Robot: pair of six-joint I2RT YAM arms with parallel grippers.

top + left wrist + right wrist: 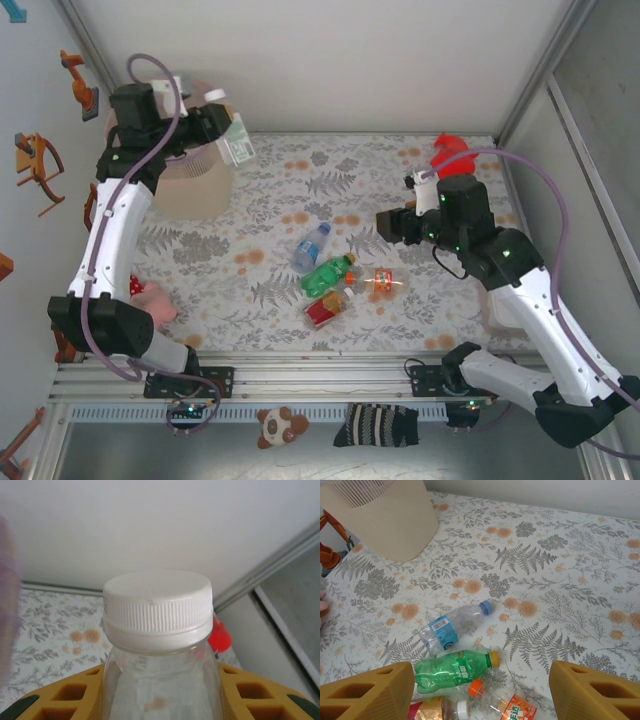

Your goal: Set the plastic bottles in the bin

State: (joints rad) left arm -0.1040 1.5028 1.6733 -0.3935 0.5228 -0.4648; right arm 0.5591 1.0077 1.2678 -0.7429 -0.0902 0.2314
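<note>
Left jaws are gripping a clear bottle [159, 680] with a white cap, the yellow fingers [65, 695] pressing its body from both sides. From overhead that bottle [236, 140], showing a green-and-white label, is hanging up high at the right edge of the beige bin [190, 185] in the far-left corner of the counter [450, 300]. Whether it is right over the opening, I cannot tell.

Over to the right: the right jaws are spread wide and gripping nothing, their fingers [367, 695] framing the cluster of bottles below. Four are lying on their sides mid-counter. The blue-labelled bottle [450, 627] is sitting farthest out and the green bottle [455, 669] with its orange cap just beside it. The orange-labelled bottle [505, 705] and the red-labelled bottle [440, 710] are crowding in at the near edge. The bin's ribbed wall [385, 515] is standing well apart from them, up in the far-left corner.

A red plush toy [450, 150] is sitting at the far right, a pink plush toy [155, 300] at the near left by the left arm
</note>
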